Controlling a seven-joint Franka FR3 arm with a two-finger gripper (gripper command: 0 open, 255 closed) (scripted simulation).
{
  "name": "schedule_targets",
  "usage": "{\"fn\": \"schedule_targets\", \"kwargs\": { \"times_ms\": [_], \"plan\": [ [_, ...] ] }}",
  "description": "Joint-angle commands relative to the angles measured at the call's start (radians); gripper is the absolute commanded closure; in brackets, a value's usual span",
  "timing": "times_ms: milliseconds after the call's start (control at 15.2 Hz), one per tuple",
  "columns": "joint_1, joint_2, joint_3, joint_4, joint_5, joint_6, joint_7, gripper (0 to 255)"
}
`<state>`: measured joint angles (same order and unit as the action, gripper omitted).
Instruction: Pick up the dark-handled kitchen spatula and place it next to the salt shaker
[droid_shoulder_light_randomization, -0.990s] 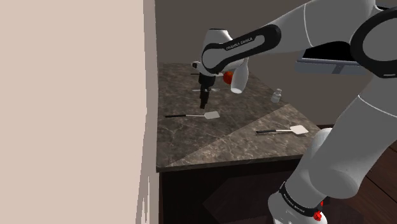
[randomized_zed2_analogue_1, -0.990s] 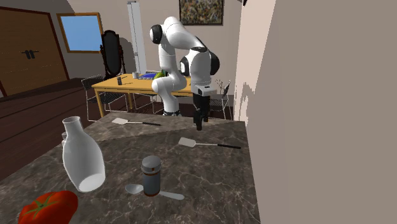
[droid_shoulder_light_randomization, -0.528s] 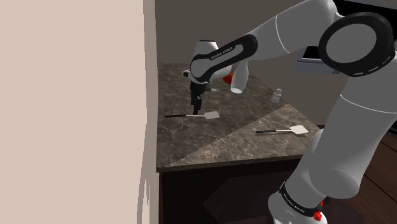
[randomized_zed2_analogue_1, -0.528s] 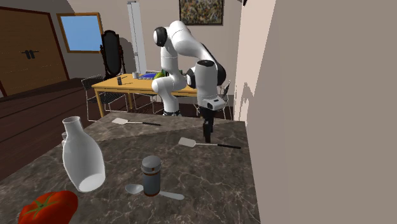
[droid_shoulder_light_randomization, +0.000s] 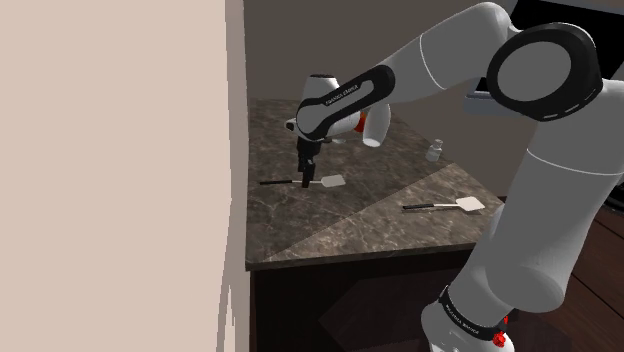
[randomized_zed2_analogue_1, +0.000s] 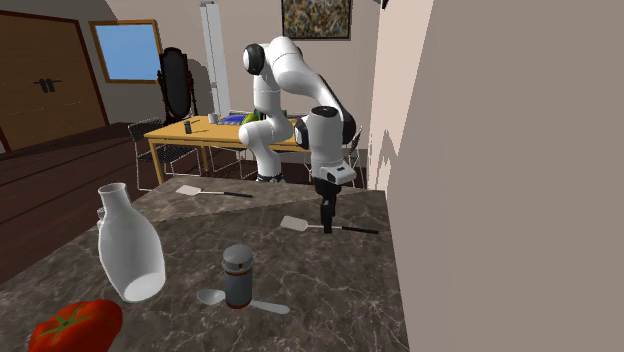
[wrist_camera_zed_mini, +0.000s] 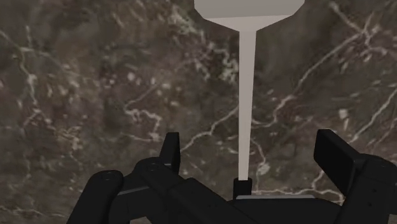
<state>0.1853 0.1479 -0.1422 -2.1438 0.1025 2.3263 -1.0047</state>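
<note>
A dark marbled counter (droid_shoulder_light_randomization: 370, 215) beside a beige wall, with two spatulas laid on it.
The hand (randomized_zed2_analogue_1: 326, 226) is lowered over the dark-handled spatula (wrist_camera_zed_mini: 247, 95) near the wall, its fingers spread wide either side of the pale shaft, nothing gripped. The second spatula (droid_shoulder_light_randomization: 458, 204) is laid well apart. One salt shaker (randomized_zed2_analogue_1: 238, 276), one spoon (randomized_zed2_analogue_1: 212, 297), one white jug (randomized_zed2_analogue_1: 130, 250) and one tomato (randomized_zed2_analogue_1: 75, 327) are grouped together.

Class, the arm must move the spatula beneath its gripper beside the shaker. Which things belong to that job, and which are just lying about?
Job: gripper, spatula under it, shaker.
Lying about: second spatula, spoon, vase, tomato, small jar.
</note>
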Motion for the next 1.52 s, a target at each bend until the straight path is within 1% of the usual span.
{"fn": "schedule_targets", "kwargs": {
  "times_ms": [0, 198, 264, 858, 1452],
  "plan": [
    [0.0, 0.0, 0.0, -0.001, 0.0, 0.001, 0.0, 0],
    [0.0, 0.0, 0.0, -0.001, 0.0, 0.001, 0.0, 0],
    [0.0, 0.0, 0.0, -0.001, 0.0, 0.001, 0.0, 255],
    [0.0, 0.0, 0.0, -0.001, 0.0, 0.001, 0.0, 255],
    [0.002, -0.064, -0.003, 0.048, -0.02, -0.111, 0.018, 255]
  ]
}}
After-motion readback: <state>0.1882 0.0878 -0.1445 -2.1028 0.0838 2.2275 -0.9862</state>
